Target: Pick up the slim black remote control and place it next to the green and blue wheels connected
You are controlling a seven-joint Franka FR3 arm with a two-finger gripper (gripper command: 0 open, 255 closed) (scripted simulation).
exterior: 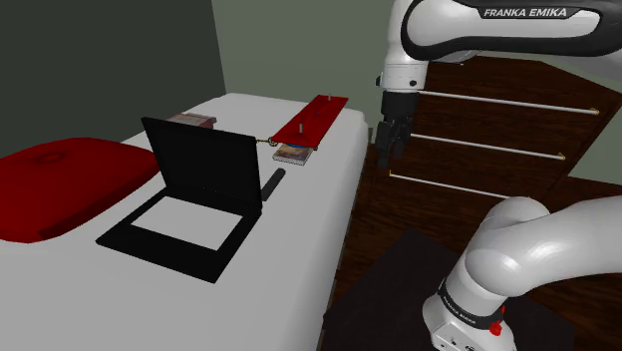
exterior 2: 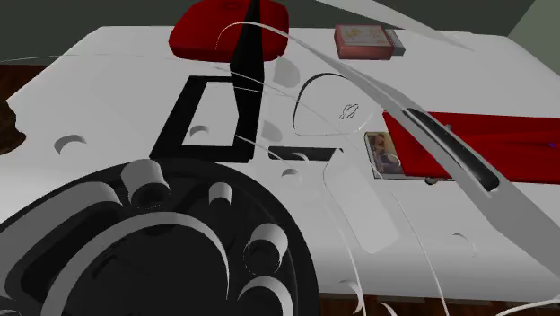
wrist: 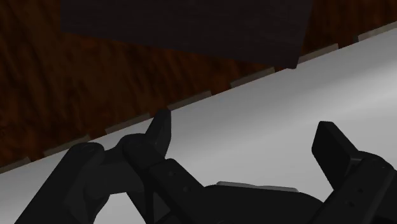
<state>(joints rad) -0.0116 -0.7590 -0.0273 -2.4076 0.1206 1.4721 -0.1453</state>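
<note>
The slim black remote (exterior: pixel 273 183) lies flat on the white table (exterior: pixel 299 269), just beside the upright lid of an open black laptop-like case (exterior: pixel 204 165). In the second exterior view a short black strip (exterior 2: pixel 292 153) by that lid looks like the same remote, half hidden by arm parts. A tiny object (exterior: pixel 267 142) sits at the near end of a red board (exterior: pixel 311 120); I cannot tell whether it is the wheels. My gripper (exterior: pixel 384 152) hangs beyond the table's edge, over the dark wood floor, well away from the remote. In the wrist view the gripper (wrist: pixel 245 133) is open and holds nothing.
A red cushion (exterior: pixel 60 179) lies at the shoulder view's left. A small box (exterior: pixel 192 121) stands behind the case, and a book-like item (exterior: pixel 291 153) lies under the red board. Dark drawers with pale rails (exterior: pixel 488 145) stand behind the gripper. A dark mat (exterior: pixel 399 289) covers the floor.
</note>
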